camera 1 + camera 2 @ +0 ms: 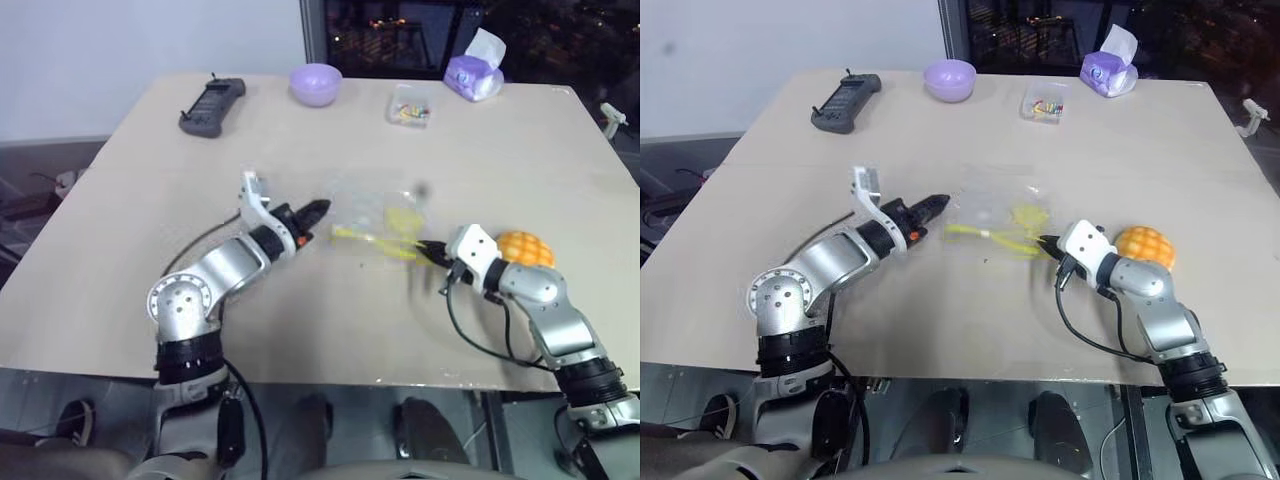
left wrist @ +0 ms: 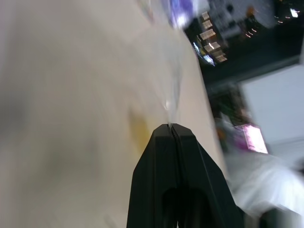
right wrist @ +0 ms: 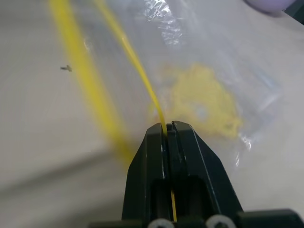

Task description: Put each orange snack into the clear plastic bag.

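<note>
The clear plastic bag (image 1: 375,205) lies crinkled at mid-table, its yellow strip (image 1: 375,241) along the near edge and a yellow patch showing inside. My left gripper (image 1: 320,209) is shut at the bag's left edge, with a sliver of clear film at its tips (image 2: 171,126). On the other side, my right gripper (image 1: 426,250) is shut on the yellow strip, which runs between its fingers (image 3: 156,142). One orange snack (image 1: 526,247), a domed bun with a grid pattern, sits on the table just behind my right wrist, outside the bag.
Along the table's far edge stand a black handheld controller (image 1: 211,106), a lilac bowl (image 1: 316,84), a small clear box with colourful bits (image 1: 408,105) and a purple tissue pack (image 1: 474,75). The table's near edge (image 1: 330,378) runs beneath both arms.
</note>
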